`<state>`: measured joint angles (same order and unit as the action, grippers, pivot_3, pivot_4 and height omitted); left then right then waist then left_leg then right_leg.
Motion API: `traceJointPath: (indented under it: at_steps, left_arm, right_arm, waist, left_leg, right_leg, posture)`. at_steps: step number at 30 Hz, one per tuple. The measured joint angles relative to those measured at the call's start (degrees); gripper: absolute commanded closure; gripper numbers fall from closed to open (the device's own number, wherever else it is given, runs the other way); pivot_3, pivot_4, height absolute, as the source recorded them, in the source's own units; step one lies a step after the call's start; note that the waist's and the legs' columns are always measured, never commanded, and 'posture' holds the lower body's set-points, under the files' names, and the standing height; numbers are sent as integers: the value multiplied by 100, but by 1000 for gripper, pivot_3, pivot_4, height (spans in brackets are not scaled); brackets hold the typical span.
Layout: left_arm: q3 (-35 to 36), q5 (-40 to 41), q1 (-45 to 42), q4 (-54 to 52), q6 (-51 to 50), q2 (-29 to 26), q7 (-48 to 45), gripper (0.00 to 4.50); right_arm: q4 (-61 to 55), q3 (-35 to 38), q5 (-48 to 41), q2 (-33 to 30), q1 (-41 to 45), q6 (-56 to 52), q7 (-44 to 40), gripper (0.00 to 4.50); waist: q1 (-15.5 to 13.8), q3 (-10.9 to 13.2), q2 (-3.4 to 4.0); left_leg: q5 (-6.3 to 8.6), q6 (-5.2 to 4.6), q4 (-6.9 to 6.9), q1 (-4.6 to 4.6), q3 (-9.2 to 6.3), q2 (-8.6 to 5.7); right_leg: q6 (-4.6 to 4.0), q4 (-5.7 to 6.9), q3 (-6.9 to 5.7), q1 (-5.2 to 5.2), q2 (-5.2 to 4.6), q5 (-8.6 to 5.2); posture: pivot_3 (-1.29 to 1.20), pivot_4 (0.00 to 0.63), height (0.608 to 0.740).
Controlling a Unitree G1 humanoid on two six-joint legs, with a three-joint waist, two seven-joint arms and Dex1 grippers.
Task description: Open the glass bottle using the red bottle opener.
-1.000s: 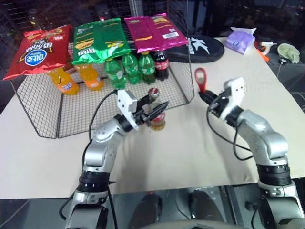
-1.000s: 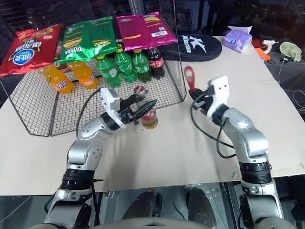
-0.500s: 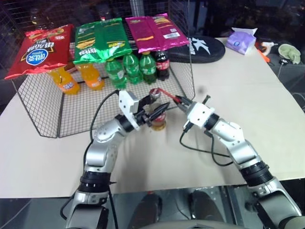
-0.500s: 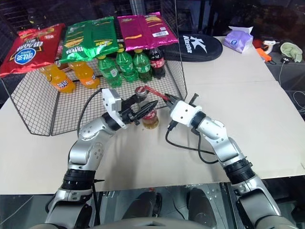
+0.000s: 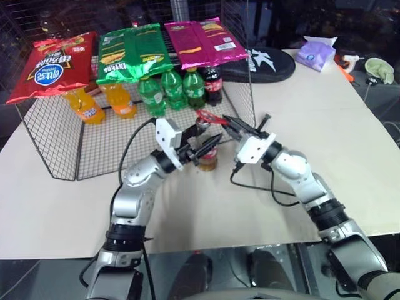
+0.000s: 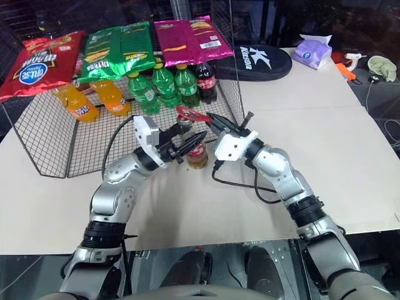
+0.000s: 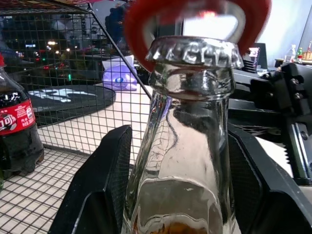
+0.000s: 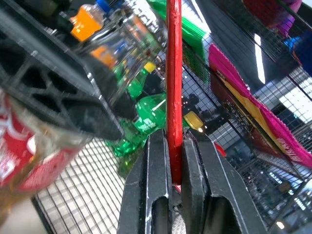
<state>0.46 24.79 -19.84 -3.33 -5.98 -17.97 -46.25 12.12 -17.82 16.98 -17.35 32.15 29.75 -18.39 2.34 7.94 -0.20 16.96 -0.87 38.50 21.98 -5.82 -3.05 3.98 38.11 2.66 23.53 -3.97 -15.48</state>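
The glass bottle [image 5: 207,160] stands on the table in front of the wire basket, amber liquid and a red label low on it. My left gripper [image 5: 208,147] is shut on its body; in the left wrist view the black fingers [image 7: 105,185] flank the clear neck [image 7: 187,122]. My right gripper [image 6: 214,121] is shut on the handle of the red bottle opener [image 6: 187,114], which lies about level. Its ring head [image 7: 195,14] sits over the crimped metal cap [image 7: 195,51]. The right wrist view shows the opener [image 8: 174,87] edge-on between the pads.
Behind the bottle is a wire basket [image 5: 56,137] holding orange, green [image 5: 172,87] and cola [image 5: 212,84] bottles, with snack bags [image 5: 131,53] on top. A black case [image 5: 262,62] and a purple tissue pack [image 5: 315,53] lie at the far right.
My right gripper has swung left with the opener and rolled it from upright to level, bringing its ring head over the bottle's cap. The left gripper and bottle have stayed put.
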Motion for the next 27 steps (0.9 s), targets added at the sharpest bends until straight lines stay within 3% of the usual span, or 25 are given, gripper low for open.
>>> traceJointPath:
  at_steps: [16,27]
  left_arm:
    - [65,2,28,17,8,17,-17,2362]
    - [174,76,51,62,-29,95,-37,2362]
  right_arm:
    - [433,-48,527,-204,176,752,169,4500]
    - [1053,-193,70,-27,582,1046,-286,4500]
  waist:
    - [9,-1,1]
    - [-5,-4,3]
  left_leg:
    - [0,0,-1,-11,1,1]
    - [0,0,7,-18,-2,0]
  right_leg:
    - [0,0,1,-9,2,0]
    - [0,2,-2,-16,1,0]
  posture:
    - [0,150,740]
    - [0,150,740]
